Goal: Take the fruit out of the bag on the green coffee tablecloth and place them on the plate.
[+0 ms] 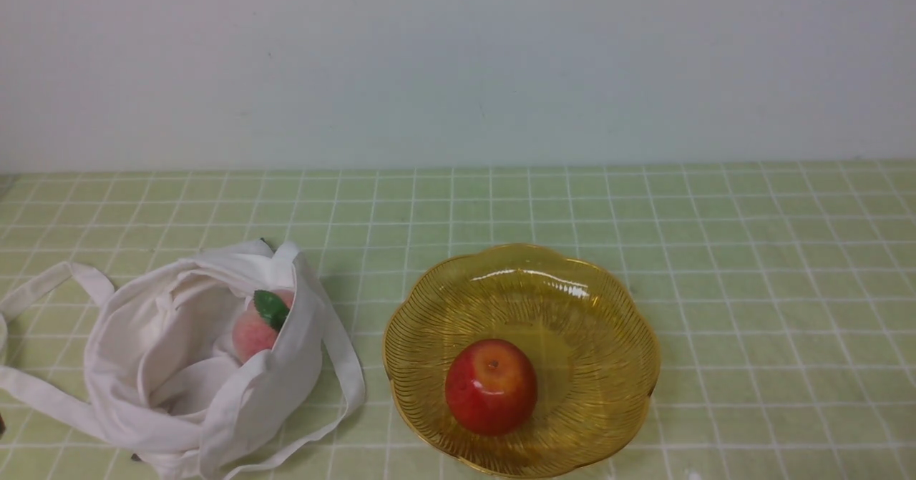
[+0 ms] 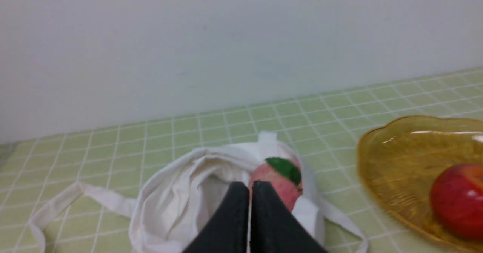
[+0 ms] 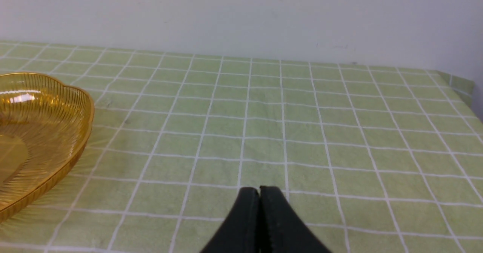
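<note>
Starting at your left: the white bag [image 1: 193,365] is lying slumped on the green coffee tablecloth [image 1: 751,265], mouth gaping upward, its long straps [image 1: 43,287] trailing out to the left and looping round the near right side. Inside it, against the right-hand wall of the cloth, the pink peach [image 1: 256,331] is sitting with its green leaf [image 1: 272,308] facing up; about half of it is showing above the folded fabric. Your left gripper [image 2: 249,187] is not appearing in the front view, but its wrist camera is showing the two dark fingers pressed together with only a hairline between them, holding nothing, tips pointing toward the bag's mouth near the peach; whether they are touching the cloth is hard to judge from that angle. Moving right, the amber plate [image 1: 622,322] is sitting just beside the bag, apart from it, and the red apple [image 1: 491,387] is resting upright in the plate's near half, stem dimple up. Farther right, your right gripper [image 3: 259,192] is hanging over bare tablecloth, fingers likewise pressed together and empty, with the plate's rim off to one side of it.
</note>
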